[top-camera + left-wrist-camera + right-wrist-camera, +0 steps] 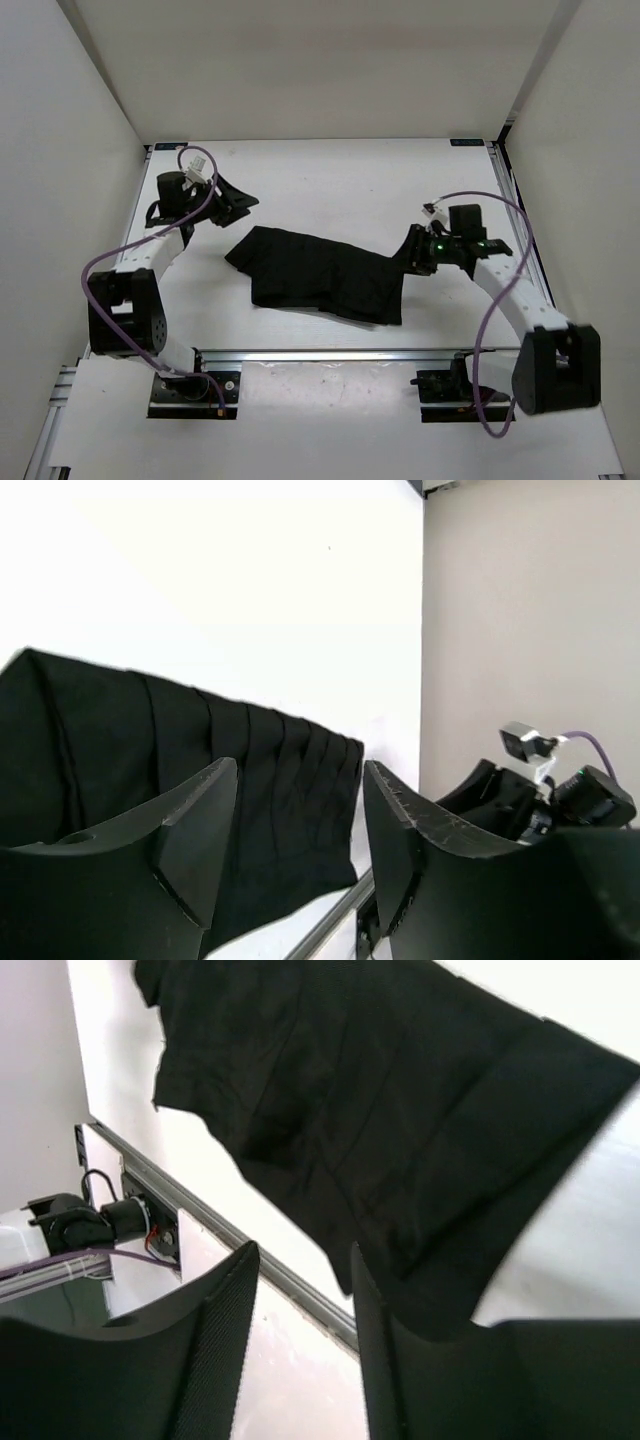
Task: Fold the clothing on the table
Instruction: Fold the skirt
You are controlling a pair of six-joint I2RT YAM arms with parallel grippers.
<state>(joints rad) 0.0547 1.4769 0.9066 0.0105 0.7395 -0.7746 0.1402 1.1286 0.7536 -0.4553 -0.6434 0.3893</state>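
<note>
Near the middle of the white table (330, 180), lying as a rumpled, slanted band: the black pleated clothing (320, 280), one end toward the far left, the other toward the near right. Off its far-left end, clear of the fabric: left gripper (300, 780), jaws wide apart, nothing between them. At its right end, just beside the hem: right gripper (303, 1255), jaws parted too, empty. Judged as a pause between grasps, with the fold not yet tidy. For the next pinch: take only the corner layers, keep both sides level, lift low, carry across together, lay edge on edge, smooth the pleats before letting go.
</note>
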